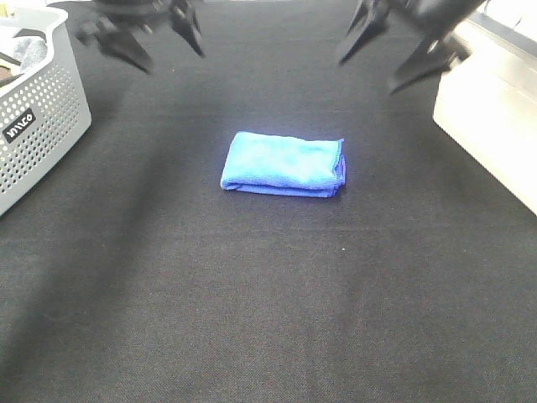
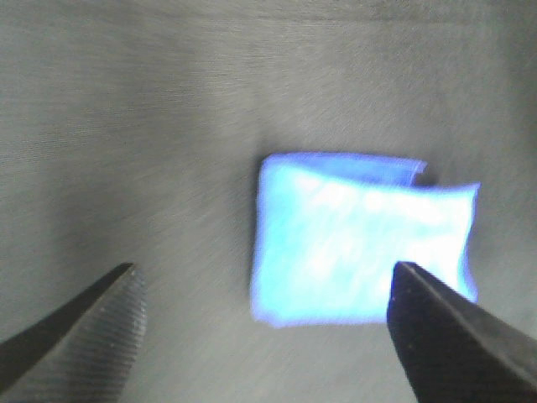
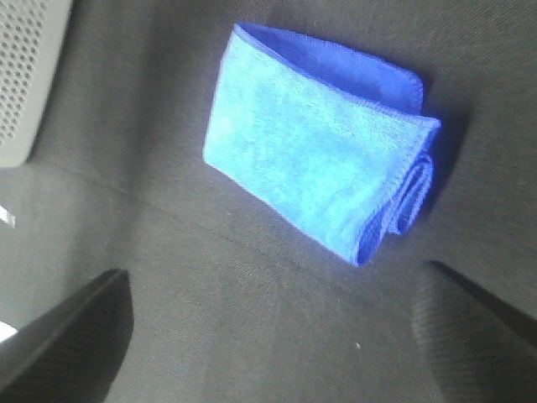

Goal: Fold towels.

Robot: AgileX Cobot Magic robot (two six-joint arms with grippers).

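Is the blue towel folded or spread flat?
Folded. The blue towel lies as a compact rectangle, and stacked layers show at one end in the right wrist view.

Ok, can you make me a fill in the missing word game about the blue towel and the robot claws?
1. The towel lying on the black table is the colour ____.
2. The towel is not spread out flat; it is already ____ into a small bundle.
3. The left gripper and the right gripper both have their jaws ____, with nothing held.
4. The grey ____ with small holes in its wall stands at the left edge of the table.

Missing words: blue; folded; open; basket
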